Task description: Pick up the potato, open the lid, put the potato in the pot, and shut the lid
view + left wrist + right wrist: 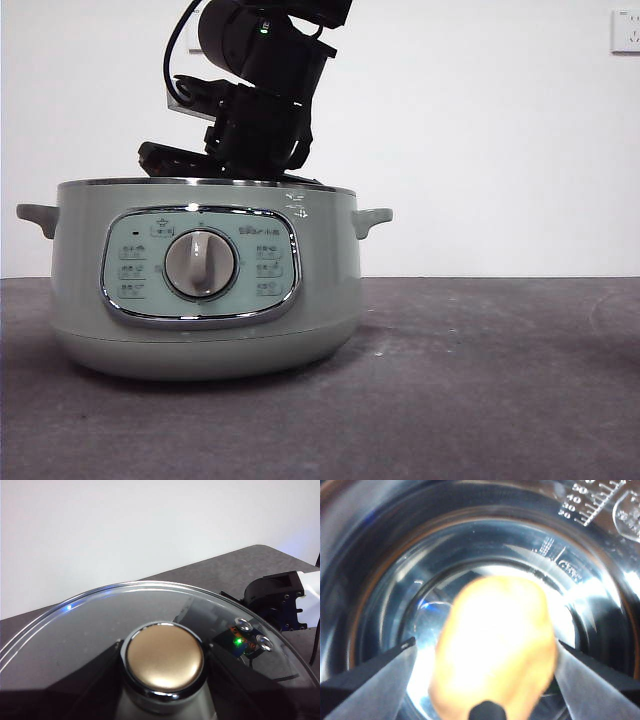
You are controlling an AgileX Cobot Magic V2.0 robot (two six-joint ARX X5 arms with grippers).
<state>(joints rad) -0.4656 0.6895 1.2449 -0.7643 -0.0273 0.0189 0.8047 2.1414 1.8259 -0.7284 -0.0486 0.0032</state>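
From the front, the pot [205, 290] sits on the dark tabletop [480, 390] with its dial facing forward, and a black arm reaches down from above into its open top, where the right end effector [262, 150] sinks to the rim. In the left wrist view, the lid [100, 625] fills the frame close up, its round knob [165, 657] nearest the camera; the left end effector grips it. In the right wrist view, the right end effector [482, 680] is inside the shiny steel bowl, its jaws set wide either side of the potato [495, 650], which fills the gap between them over the bowl's floor; whether they press on it is unclear.
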